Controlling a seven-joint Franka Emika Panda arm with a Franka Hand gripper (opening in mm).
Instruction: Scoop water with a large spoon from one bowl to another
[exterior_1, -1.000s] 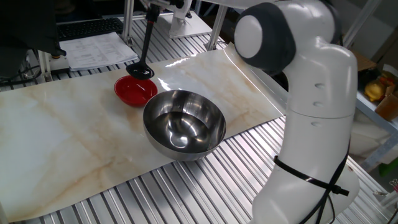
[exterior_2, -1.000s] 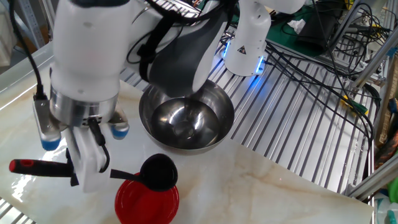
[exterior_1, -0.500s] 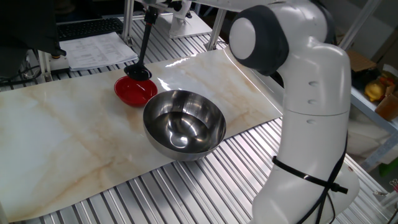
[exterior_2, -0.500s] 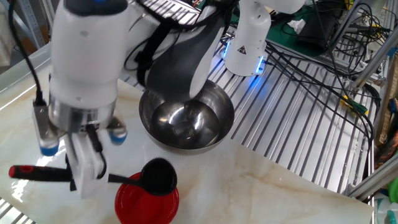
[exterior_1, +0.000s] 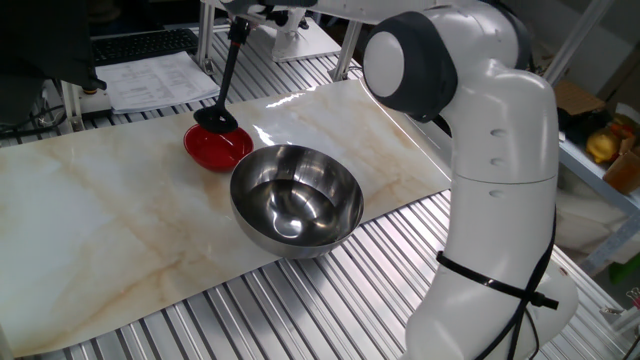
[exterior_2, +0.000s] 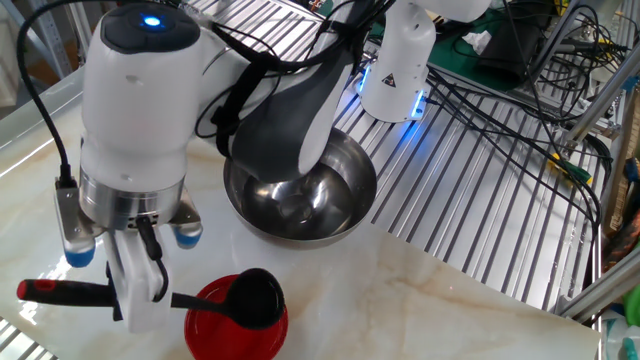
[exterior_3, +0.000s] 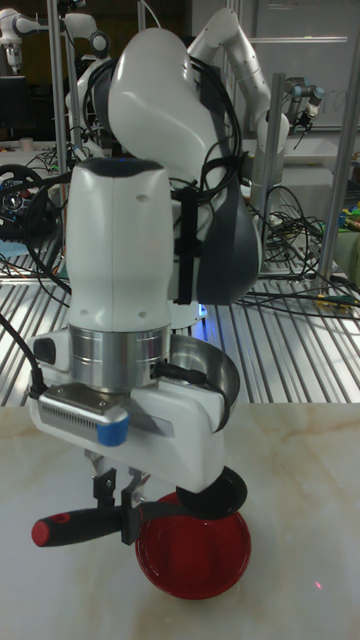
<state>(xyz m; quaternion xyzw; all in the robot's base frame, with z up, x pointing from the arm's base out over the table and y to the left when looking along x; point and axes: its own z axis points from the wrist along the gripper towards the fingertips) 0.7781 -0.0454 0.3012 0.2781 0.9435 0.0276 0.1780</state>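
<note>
The large spoon (exterior_2: 255, 297) is a black ladle held about level, its scoop over the far rim of the small red bowl (exterior_2: 215, 330). My gripper (exterior_2: 130, 297) is shut on the ladle's handle at the end away from its red tip (exterior_3: 55, 528). In the tall fixed view the scoop (exterior_3: 228, 493) sits just above the red bowl (exterior_3: 195, 560). The big steel bowl (exterior_1: 296, 200) stands beside the red bowl (exterior_1: 212, 150), with shine inside. I cannot make out the water itself. The ladle scoop (exterior_1: 214, 120) hangs at the red bowl's far edge.
Both bowls rest on a marble-patterned sheet (exterior_1: 100, 230) laid over a slatted metal table (exterior_1: 330, 290). Papers (exterior_1: 150, 80) lie at the back. A white robot base with a blue light (exterior_2: 395, 75) and cables (exterior_2: 520, 100) stand beyond the steel bowl.
The gripper has carried the ladle sideways and down, so the scoop now hangs lower and further over the red bowl. The bowls have not moved.
</note>
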